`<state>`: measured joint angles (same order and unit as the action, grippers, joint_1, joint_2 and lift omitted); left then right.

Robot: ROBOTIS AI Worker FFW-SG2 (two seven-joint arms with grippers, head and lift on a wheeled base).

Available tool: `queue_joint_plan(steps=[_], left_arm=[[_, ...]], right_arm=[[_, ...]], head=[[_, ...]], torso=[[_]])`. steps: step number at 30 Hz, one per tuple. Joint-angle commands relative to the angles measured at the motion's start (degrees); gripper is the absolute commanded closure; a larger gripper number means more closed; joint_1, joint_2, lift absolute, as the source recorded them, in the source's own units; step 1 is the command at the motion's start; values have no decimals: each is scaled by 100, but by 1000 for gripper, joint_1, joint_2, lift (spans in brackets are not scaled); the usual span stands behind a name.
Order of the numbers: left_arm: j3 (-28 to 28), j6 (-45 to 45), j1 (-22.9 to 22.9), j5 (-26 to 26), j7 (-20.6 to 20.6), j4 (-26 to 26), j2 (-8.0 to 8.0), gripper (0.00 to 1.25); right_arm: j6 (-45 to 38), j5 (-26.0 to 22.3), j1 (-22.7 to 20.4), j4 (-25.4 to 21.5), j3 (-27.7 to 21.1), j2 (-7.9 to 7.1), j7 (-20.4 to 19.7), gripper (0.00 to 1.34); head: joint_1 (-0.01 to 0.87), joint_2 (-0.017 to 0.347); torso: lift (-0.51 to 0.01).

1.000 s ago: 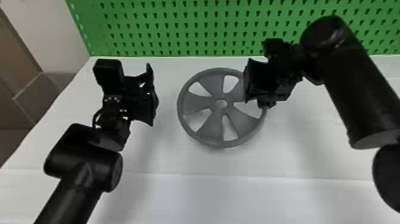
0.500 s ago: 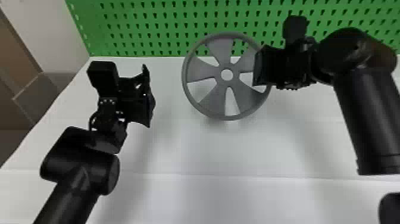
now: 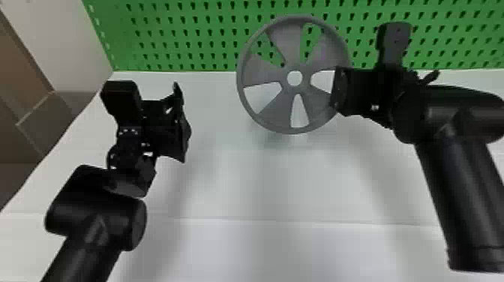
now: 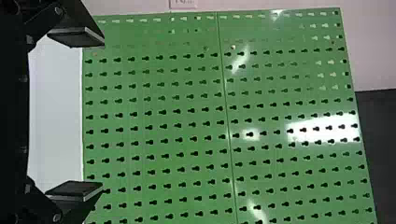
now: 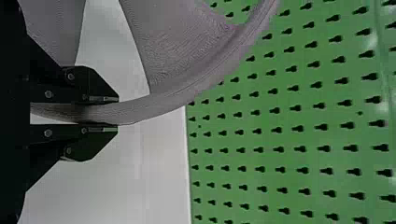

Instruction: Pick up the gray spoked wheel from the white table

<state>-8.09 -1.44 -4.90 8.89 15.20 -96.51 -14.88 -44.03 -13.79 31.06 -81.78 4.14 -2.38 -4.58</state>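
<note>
In the near left, the left arm (image 3: 97,215) reaches over the white desk (image 3: 262,187), its tool (image 4: 103,113) spread wide and empty, well apart from the wheel. Coming in from the right, the right arm (image 3: 457,187) ends in a second tool (image 5: 117,113), whose two black fingers are pinched over the rim on the wheel's right side.

The gray spoked wheel (image 3: 277,109) is farther in, between the two tools. It appears to be off the desk, with a soft shadow below it, and its round face is turned toward the robot's head. The picking-up looks mostly done.

The main risk is a slip or a twist: one pinch at one edge carries everything, and most of the weight sits out to the left of that grip, so the wheel could droop or turn between the fingers. A quick lift or jolt could bring this on. Pushed farther back, the wheel's far edge might knock the green pegboard (image 3: 210,37) behind it; swung left, it might bump the waiting tool.

Counted: two arms, two tools with two fingers each, and one wheel with five broad spokes, five openings and one round center hole. There is one desk and, at the far side, one pegboard, its slots too many to count.
</note>
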Motion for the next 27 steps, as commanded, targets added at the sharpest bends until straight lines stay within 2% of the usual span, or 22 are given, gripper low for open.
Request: queue_joint_plan(steps=[1,7,13,17,27], left_arm=[[44,56,42,16,0,-8,55,186],[80,83,68,-28,0,-26,134,186],[71,109,77,-28,-9,-26,196,186],[97,109,94,-28,-17,-26,249,185],[220,153,138,-116,-88,-26,416,182]], right_arm=[[1195,281,-364,-5,-72,27,98,1266],[2232,579,-592,-5,-115,27,265,1266],[3261,685,-865,30,-195,45,265,1266],[3454,773,-1014,39,-379,142,256,1265],[3981,834,-1278,101,-282,98,133,1265]], head=[[779,109],[779,109],[779,109],[779,109],[779,109]], torso=[[-88],[-88],[-88],[-88],[-88]])
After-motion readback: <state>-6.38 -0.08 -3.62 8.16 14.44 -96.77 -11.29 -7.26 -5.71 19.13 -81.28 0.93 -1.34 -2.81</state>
